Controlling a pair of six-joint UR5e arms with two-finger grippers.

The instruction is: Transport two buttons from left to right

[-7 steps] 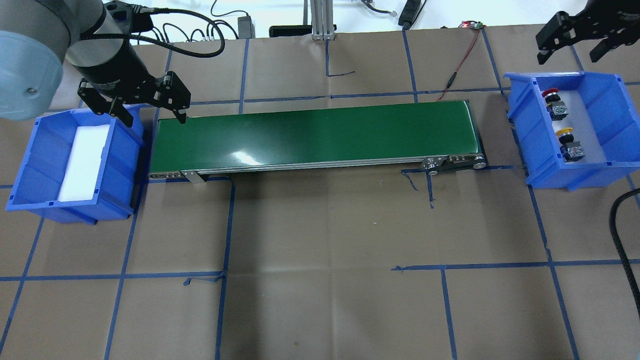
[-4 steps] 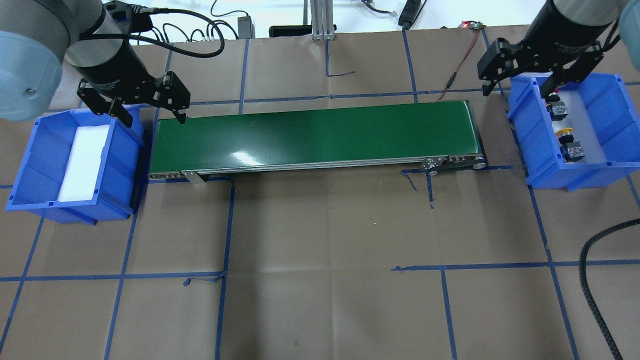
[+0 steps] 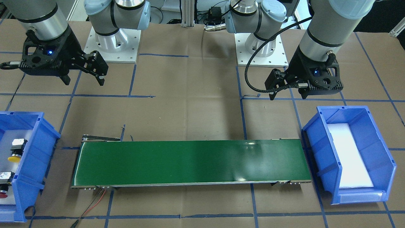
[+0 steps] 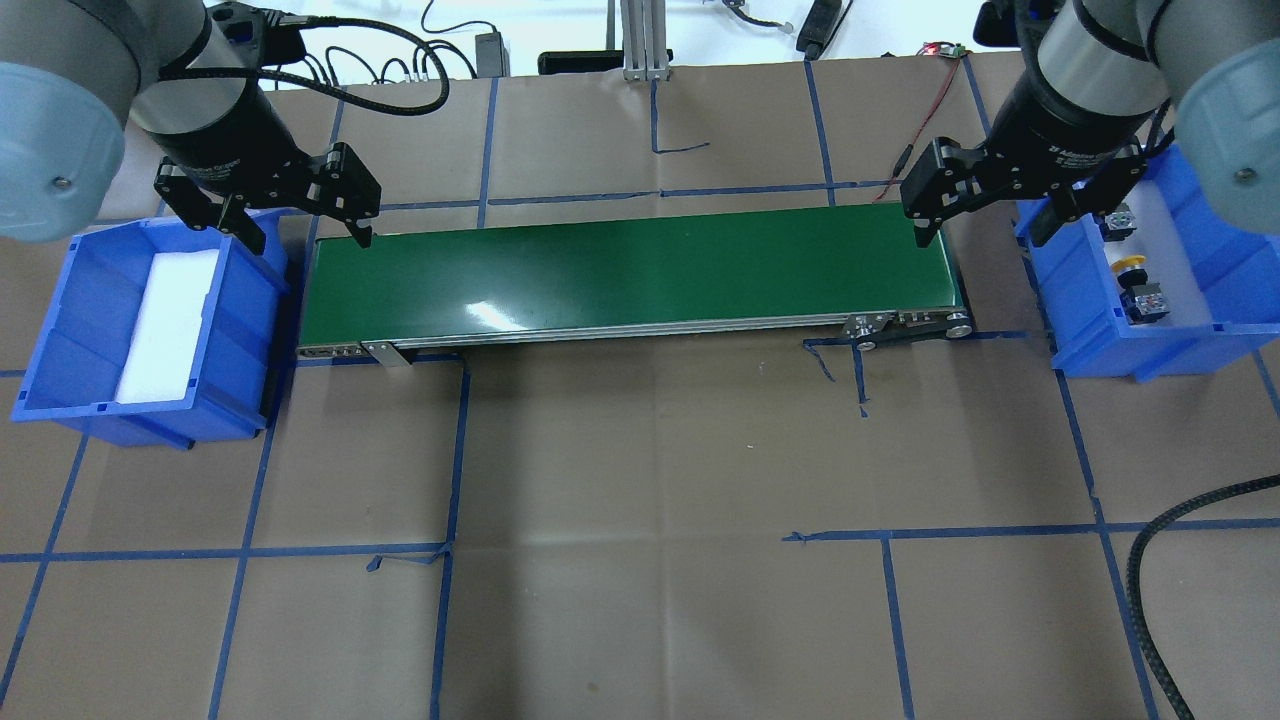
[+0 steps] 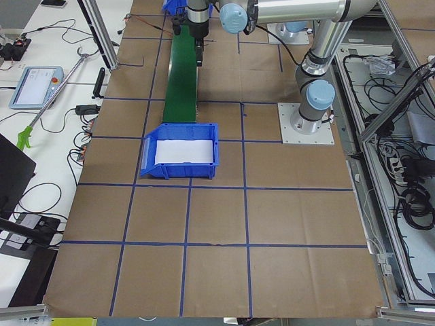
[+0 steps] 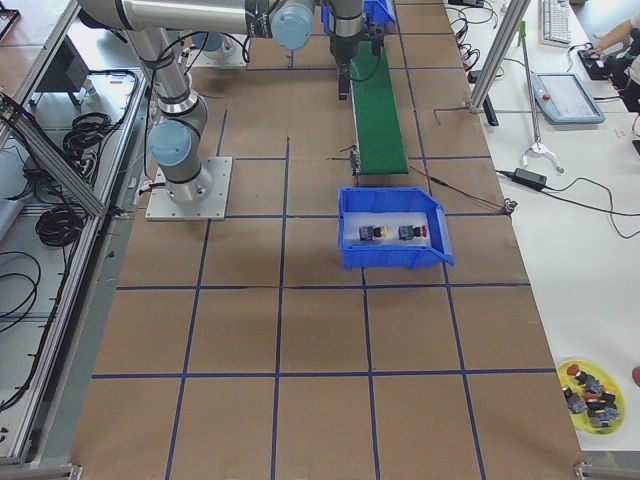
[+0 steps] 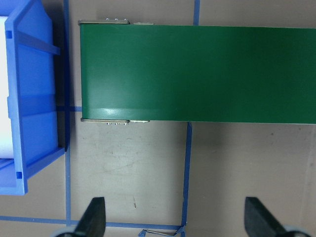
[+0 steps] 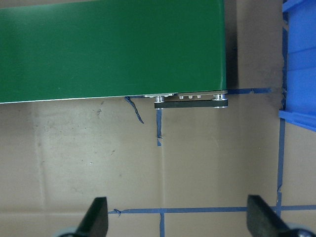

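Sitting in the blue right bin (image 4: pixel 1100 345) are both buttons. In the overhead view the bin stands at 3 o'clock from the conveyor belt (image 4: pixel 630 270), just off its end. The yellow-capped button (image 4: pixel 1140 282) lies on its side on the bin's white floor, cap towards 12 o'clock. The red-capped button (image 3: pixel 4 182) lies just beside it at 12 o'clock, and from overhead the right arm partly hides it. We see the two close together but apart, neither held by anything.

Over the gap between the belt's 3 o'clock end and that bin we find the right gripper (image 4: pixel 980 238). Its jaws are spread wide with nothing between them: one finger is over the belt's far corner, the other over the bin's near wall. Its wrist camera looks straight down on the belt's end and the brown paper beside it.

At 9 o'clock from the belt stands the left bin (image 4: pixel 80 300), holding only a white foam pad (image 4: pixel 165 325). The left gripper (image 4: pixel 310 238) hangs over the gap between this bin and the belt's 9 o'clock end, likewise wide apart and empty.

Everything rests on the table (image 4: pixel 640 500), which is covered in brown paper and crossed by blue tape lines.
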